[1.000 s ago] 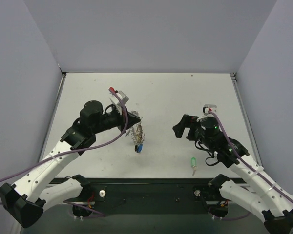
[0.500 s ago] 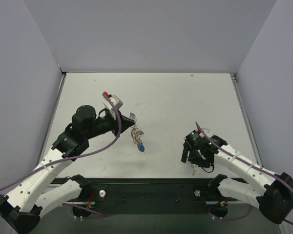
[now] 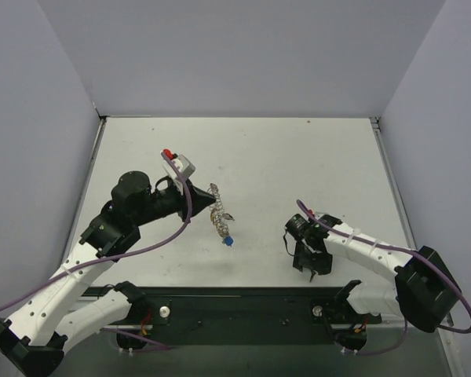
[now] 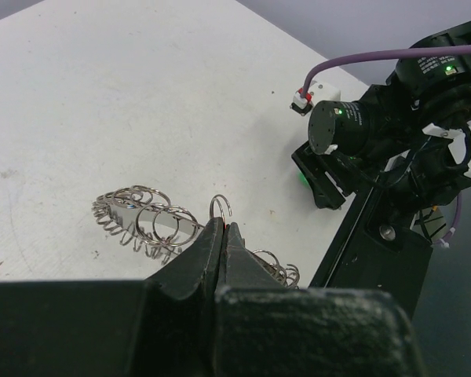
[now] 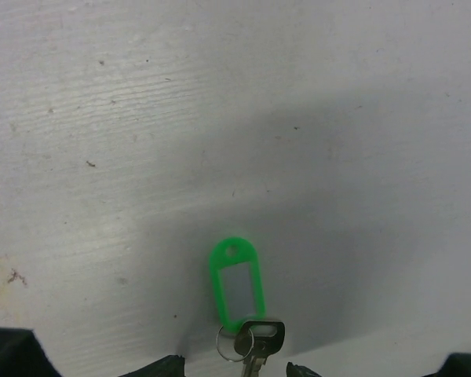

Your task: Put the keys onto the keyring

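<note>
Left gripper (image 4: 222,233): clamped tight on a wire loop of the keyring; you see one small loop rising just above the fingertips.
Keyring (image 4: 153,228): left of centre on the scene, with its coiled rim spreading to both sides of the closed jaws.
Blue key (image 3: 228,239): at the keyring's near end, touching it.
Right gripper (image 3: 309,267): pointed down at the near right of the table, jaws parted, with one fingertip on each side of a key's head and neither clamping it.
Green-tagged key (image 5: 237,290): you find it flat on the table between those fingertips, with a small split ring beside its head.
Table (image 3: 298,157): white and lightly scuffed.
</note>
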Robot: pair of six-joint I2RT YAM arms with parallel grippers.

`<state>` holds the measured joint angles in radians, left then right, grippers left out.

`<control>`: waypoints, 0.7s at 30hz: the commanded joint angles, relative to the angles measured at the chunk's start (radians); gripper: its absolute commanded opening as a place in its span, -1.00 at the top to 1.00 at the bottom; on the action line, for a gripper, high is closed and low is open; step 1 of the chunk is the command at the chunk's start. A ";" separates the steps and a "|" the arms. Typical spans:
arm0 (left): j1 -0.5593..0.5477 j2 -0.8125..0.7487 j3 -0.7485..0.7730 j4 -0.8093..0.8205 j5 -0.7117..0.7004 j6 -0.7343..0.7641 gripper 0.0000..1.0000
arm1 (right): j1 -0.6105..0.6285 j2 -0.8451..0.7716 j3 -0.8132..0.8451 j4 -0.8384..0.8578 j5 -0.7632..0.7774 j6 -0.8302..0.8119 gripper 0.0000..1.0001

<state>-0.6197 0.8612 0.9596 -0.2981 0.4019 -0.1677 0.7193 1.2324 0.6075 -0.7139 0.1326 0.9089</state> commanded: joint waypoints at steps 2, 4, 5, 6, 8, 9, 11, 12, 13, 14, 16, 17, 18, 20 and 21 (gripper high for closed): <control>0.006 -0.022 0.019 0.067 0.023 0.007 1.00 | -0.064 -0.002 -0.041 0.047 -0.018 -0.045 -0.04; 0.006 -0.021 0.024 0.065 0.022 0.008 1.00 | -0.087 0.007 -0.038 0.062 -0.037 -0.065 -0.03; 0.006 -0.019 0.027 0.063 0.020 0.010 1.00 | -0.093 0.018 -0.038 0.079 -0.048 -0.071 0.00; 0.006 -0.016 0.028 0.060 0.017 0.010 1.00 | -0.098 0.042 -0.037 0.091 -0.076 -0.088 0.11; 0.008 -0.013 0.036 0.054 0.017 0.013 1.00 | -0.104 0.070 -0.029 0.117 -0.096 -0.102 0.48; 0.006 -0.010 0.037 0.051 0.015 0.013 1.00 | -0.107 0.094 -0.025 0.125 -0.103 -0.116 0.54; 0.008 -0.007 0.042 0.045 0.011 0.016 1.00 | -0.106 0.113 -0.002 0.143 -0.119 -0.133 0.71; 0.008 -0.005 0.045 0.043 0.008 0.016 1.00 | -0.107 0.127 0.006 0.151 -0.125 -0.139 0.76; 0.009 -0.005 0.045 0.040 0.006 0.017 1.00 | -0.107 0.134 0.017 0.159 -0.126 -0.156 0.83; 0.011 -0.004 0.045 0.042 0.003 0.016 1.00 | -0.106 0.150 0.038 0.181 -0.154 -0.163 0.96; 0.009 0.002 0.048 0.042 0.003 0.017 1.00 | -0.107 0.168 0.072 0.197 -0.160 -0.189 1.00; 0.011 0.005 0.048 0.042 0.003 0.016 1.00 | -0.106 0.179 0.108 0.208 -0.163 -0.199 1.00; 0.011 0.009 0.051 0.037 0.003 0.016 1.00 | -0.106 0.197 0.133 0.212 -0.163 -0.206 1.00; 0.011 0.010 0.054 0.036 0.002 0.016 1.00 | -0.106 0.202 0.188 0.237 -0.165 -0.235 1.00; 0.011 0.012 0.054 0.031 -0.006 0.016 1.00 | -0.107 0.197 0.204 0.246 -0.168 -0.242 1.00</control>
<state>-0.6167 0.8745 0.9600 -0.3130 0.4046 -0.1619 0.6147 1.4227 0.7139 -0.5510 -0.0113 0.7216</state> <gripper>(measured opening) 0.025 0.190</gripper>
